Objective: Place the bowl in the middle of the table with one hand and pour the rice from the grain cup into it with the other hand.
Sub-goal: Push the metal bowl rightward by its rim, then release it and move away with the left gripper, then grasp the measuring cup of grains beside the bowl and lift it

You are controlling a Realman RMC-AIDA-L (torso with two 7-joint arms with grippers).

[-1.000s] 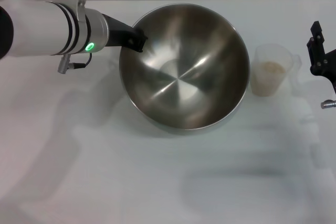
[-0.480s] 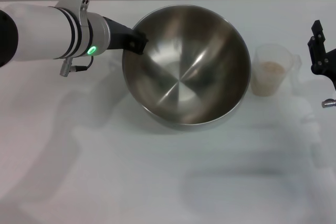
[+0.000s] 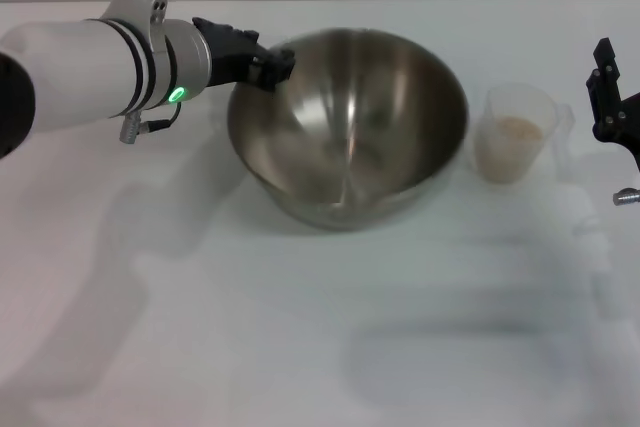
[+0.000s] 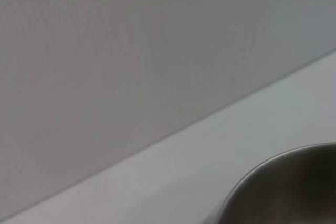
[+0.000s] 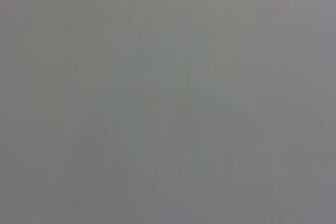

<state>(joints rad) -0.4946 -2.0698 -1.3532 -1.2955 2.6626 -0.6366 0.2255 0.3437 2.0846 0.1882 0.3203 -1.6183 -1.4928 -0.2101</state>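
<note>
Releasing the far-left rim of the bowl [image 3: 348, 127], my left hand [image 3: 268, 65] is opening at the steel edge, with its white forearm reaching in from the left of the head view. Bowl: large, stainless, resting on the white desk [image 3: 300, 327] near its middle, interior bare and reflective. Grain cup [image 3: 514, 133]: small clear plastic, upright on the desk just beside the bowl on its right, apart from it, holding a low layer of pale rice [image 3: 514, 130]. Right hand [image 3: 612, 112]: at the right edge of the head view, near the cup but clear of it; I cannot tell how far it is open. Left wrist view: curved bowl rim [image 4: 283, 187] against desk and grey wall.
</note>
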